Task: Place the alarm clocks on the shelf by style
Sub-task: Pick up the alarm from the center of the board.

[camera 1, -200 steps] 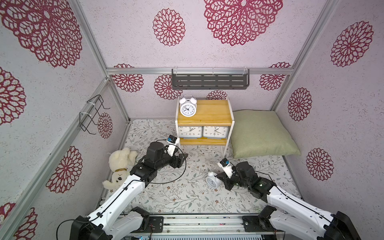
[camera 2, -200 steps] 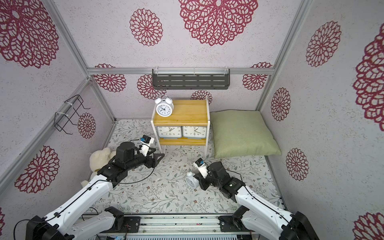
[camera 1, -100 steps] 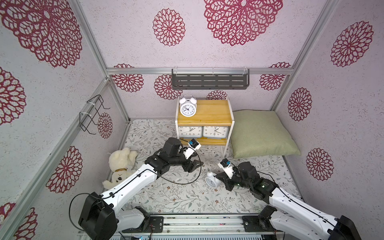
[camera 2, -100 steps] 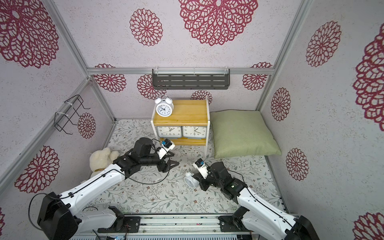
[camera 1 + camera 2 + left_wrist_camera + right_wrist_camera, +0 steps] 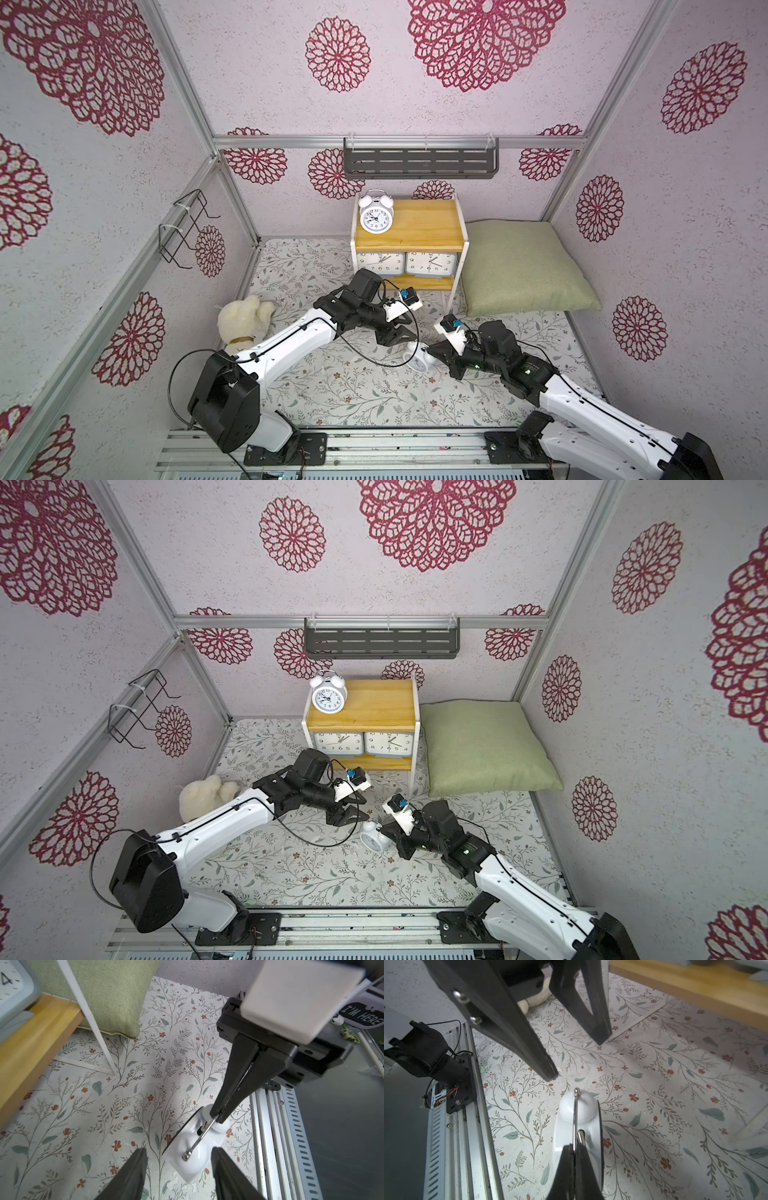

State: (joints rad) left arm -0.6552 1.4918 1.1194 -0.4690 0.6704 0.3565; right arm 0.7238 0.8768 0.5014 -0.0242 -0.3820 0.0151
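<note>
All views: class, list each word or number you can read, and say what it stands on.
"I'M HERE": dark badge.
"4": grey clock by pillow.
"8 7 6 5 4": other grey clock.
Upper round clock numerals: too small to read.

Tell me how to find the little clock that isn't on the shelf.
Find the yellow wooden shelf at the back wall, then look at the flowery floor in front of it. The small white twin-bell clock there is tilted, its metal handle pinched by the right claw; its twin stands upright on top of the shelf.
</note>
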